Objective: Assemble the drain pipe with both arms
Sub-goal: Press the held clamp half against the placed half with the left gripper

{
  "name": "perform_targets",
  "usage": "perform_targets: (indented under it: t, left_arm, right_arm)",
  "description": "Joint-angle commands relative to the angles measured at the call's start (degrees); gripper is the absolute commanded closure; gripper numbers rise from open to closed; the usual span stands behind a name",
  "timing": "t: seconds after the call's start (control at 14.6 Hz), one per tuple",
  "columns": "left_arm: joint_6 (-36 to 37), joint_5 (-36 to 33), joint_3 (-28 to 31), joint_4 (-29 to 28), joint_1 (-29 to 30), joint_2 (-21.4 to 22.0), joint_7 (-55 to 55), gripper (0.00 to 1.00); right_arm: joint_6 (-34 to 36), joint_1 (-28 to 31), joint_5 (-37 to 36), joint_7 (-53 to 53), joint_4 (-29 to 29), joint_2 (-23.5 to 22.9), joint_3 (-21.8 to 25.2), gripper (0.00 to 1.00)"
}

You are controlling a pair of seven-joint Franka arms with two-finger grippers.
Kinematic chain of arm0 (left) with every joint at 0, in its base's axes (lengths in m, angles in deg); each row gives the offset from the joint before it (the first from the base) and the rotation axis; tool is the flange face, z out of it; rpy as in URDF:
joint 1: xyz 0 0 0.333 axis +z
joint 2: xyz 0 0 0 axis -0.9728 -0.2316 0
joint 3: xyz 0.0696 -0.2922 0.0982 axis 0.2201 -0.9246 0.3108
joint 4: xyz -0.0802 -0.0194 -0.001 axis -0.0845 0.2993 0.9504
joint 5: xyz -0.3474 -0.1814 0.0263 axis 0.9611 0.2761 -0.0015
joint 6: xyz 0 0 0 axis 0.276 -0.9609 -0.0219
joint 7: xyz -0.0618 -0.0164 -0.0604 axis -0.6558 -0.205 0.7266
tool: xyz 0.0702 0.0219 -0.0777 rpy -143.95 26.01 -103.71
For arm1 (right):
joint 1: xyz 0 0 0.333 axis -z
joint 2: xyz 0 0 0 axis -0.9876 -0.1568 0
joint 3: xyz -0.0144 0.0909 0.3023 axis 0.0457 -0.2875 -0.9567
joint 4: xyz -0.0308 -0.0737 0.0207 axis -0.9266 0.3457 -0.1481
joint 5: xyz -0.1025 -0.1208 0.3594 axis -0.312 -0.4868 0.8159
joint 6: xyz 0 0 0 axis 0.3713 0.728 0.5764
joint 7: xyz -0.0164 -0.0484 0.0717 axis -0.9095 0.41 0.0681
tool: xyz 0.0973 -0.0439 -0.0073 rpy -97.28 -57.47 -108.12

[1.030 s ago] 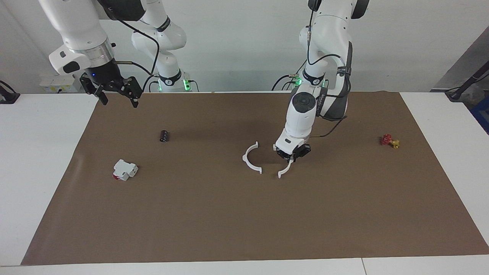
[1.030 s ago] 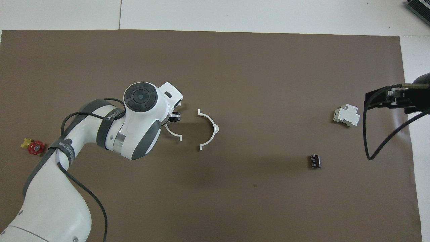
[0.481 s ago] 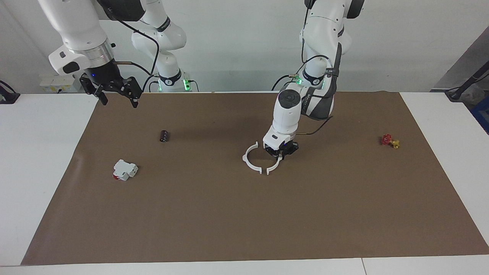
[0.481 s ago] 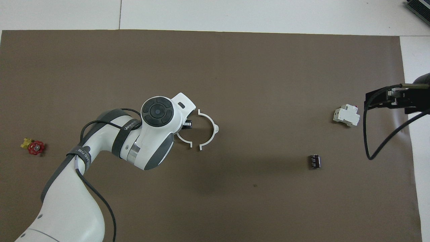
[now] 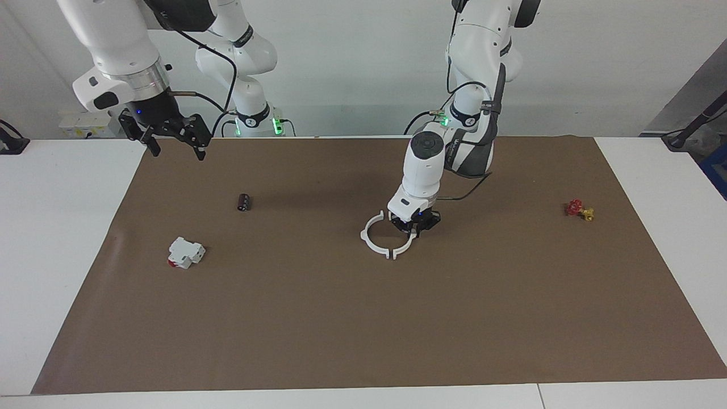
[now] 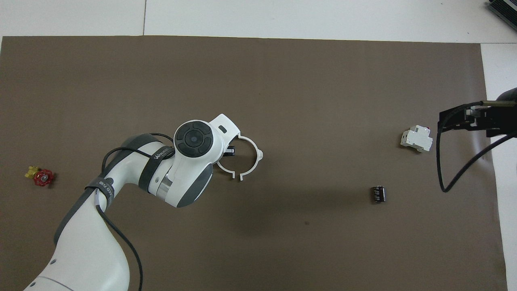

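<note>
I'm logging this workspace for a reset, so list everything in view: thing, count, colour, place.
half-ring arcs: 2, white, mid-mat, ends nearly meeting as a ring.
blocky device: 1, white with red end, toward the right arm's end.
small cylinder: 1, black, nearer the robots than the blocky device.
valve: 1, red and yellow, toward the left arm's end.
mat: 1, brown, on the white table.
left gripper: shut on one arc.
right gripper: open, waiting over the mat's side edge.

Left pincer (image 5: 415,228) low, clamped tight; right pincer (image 5: 170,142) waits raised, fingers spread.
</note>
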Motion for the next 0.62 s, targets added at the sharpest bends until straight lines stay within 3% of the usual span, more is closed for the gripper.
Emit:
perform_targets:
  t: [0.0, 0.55]
  left_arm:
    - [-1.44, -1.66, 0.67, -2.11, -1.29, 1.44, 2.13, 1.0]
    - [-1.7, -0.87, 0.58, -2.11, -1.47, 1.36, 2.92, 1.0]
  right_arm:
    - [-0.06, 0.64, 1.17, 0.77, -0.93, 0.72, -0.3, 0.0]
    - [-0.06, 0.64, 1.17, 0.77, -0.93, 0.72, -0.38, 0.0]
